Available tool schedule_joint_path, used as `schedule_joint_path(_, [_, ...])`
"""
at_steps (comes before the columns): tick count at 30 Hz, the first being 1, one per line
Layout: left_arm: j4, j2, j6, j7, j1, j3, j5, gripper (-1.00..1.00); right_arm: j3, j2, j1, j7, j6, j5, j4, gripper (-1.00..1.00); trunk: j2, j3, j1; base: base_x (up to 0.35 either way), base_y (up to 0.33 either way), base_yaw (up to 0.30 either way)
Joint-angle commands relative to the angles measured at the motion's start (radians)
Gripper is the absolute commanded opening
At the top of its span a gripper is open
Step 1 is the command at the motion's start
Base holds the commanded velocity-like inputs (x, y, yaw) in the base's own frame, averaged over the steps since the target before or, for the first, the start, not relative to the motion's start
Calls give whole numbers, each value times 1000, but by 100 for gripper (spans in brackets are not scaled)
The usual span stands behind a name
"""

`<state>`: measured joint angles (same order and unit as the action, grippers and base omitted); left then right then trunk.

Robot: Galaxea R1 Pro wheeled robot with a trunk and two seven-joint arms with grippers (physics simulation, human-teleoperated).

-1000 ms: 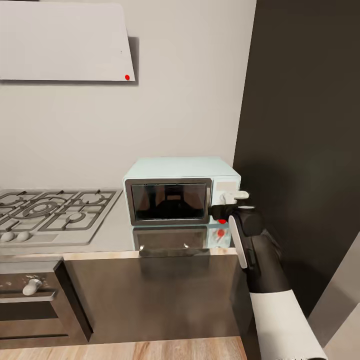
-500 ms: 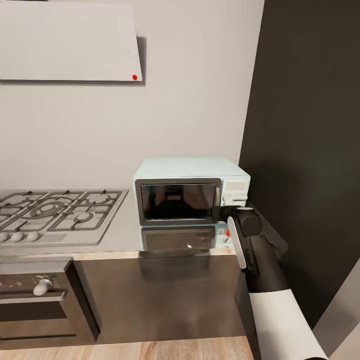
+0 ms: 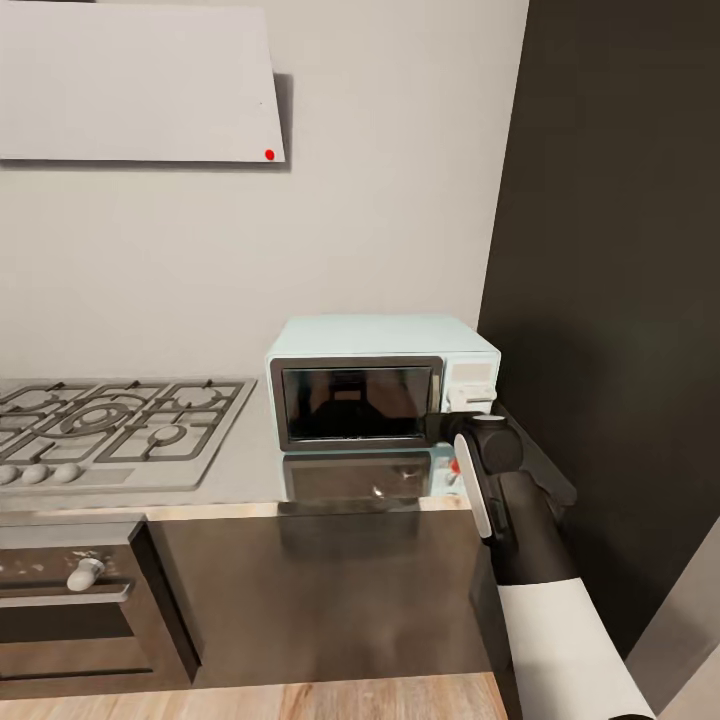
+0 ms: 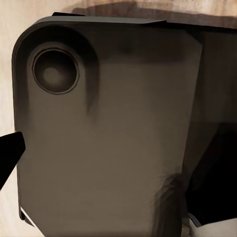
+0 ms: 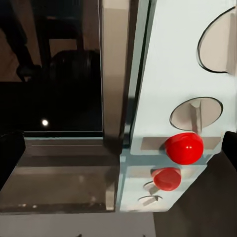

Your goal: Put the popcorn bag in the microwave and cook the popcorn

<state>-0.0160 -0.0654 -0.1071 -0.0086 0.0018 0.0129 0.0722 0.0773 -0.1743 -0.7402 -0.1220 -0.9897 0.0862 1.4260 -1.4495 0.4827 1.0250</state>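
My right fingers [image 5: 10, 153] are spread wide and hold nothing; in the right wrist view their dark tips sit at both edges, with the red button [image 5: 183, 147] of the microwave [image 3: 380, 385] between them, not touched. In the head view my right gripper [image 3: 462, 425] is just before the white control panel [image 3: 470, 385]. The microwave stands on the grey tabletop [image 3: 240, 470], door closed, beside the gas hob [image 3: 110, 425]. About my left fingers I cannot tell.
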Motion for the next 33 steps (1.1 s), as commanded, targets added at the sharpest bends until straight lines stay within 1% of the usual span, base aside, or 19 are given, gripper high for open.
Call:
schedule_joint_path(1, [-1, 0, -2, 1, 0, 0, 8, 100, 1, 0, -1, 4, 0, 8, 1, 100, -1, 1, 0, 0, 0, 0])
schedule_joint_path(11, [-1, 0, -2, 4, 0, -1, 7, 100, 2, 0, 2, 3, 56, 7, 1, 100, -1, 1, 0, 11, 0, 0])
schedule_joint_path(12, [-1, 0, -2, 3, 0, -1, 7, 100, 2, 0, 2, 2, 106, 7, 1, 100, -1, 1, 0, 163, 0, 0])
schedule_joint_path(20, [-1, 1, -2, 2, 0, -1, 8, 100, 2, 0, 3, 4, 105, 8, 1, 100, -1, 1, 0, 221, 0, 0])
schedule_joint_path(33, [-1, 1, -2, 2, 0, 0, 7, 100, 2, 0, 2, 4, 105, 4, 1, 100, -1, 1, 0, 15, 0, 0])
